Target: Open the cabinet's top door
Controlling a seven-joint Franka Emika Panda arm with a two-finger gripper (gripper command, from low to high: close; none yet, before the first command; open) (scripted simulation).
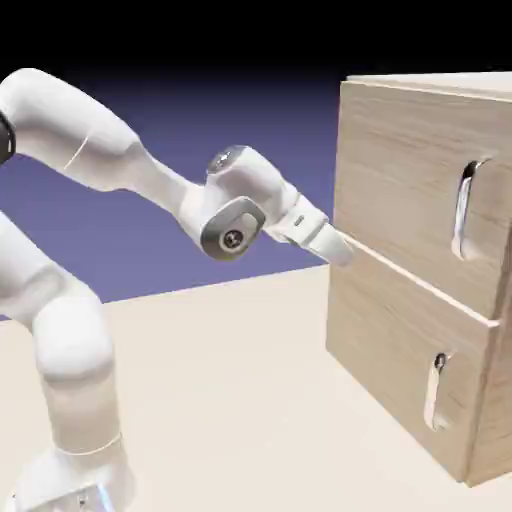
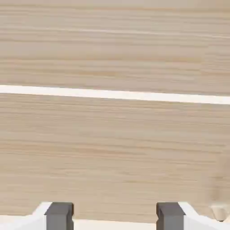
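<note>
Pale wood grain: cabinet (image 1: 440, 86), boxy, at the exterior view's right, standing on a cream surface (image 1: 220, 400).
Top door: upper panel (image 1: 395, 165), lying flush in the front, closed; white seam (image 1: 425, 280) along its lower edge.
Top handle: silver, curved, upright (image 1: 461, 215), on the door's part toward the exterior view's right.
Lower panel: same wood (image 1: 385, 330), below the seam, with a shorter silver handle (image 1: 433, 395).
White arm: (image 1: 90, 140) bent at the exterior view's left, reaching across to the cabinet; wrist angled downward.
Gripper: (image 2: 115, 216) open wide, dark grey fingertips (image 2: 59, 216) well apart, holding nothing.
Gripper position: overlaps the cabinet's near-seam edge in the exterior view, well apart from the top handle; contact with the wood, cannot tell.
Hand view: wood grain nearly fills it; the white seam crosses above the middle, tilted slightly. Pale strip along the bottom, between and beside the fingertips.
Lower right corner, hand view: small pale object (image 2: 220, 212), partly cut off; too little shows to name it.
Backdrop: blue-violet, going black at the top.
</note>
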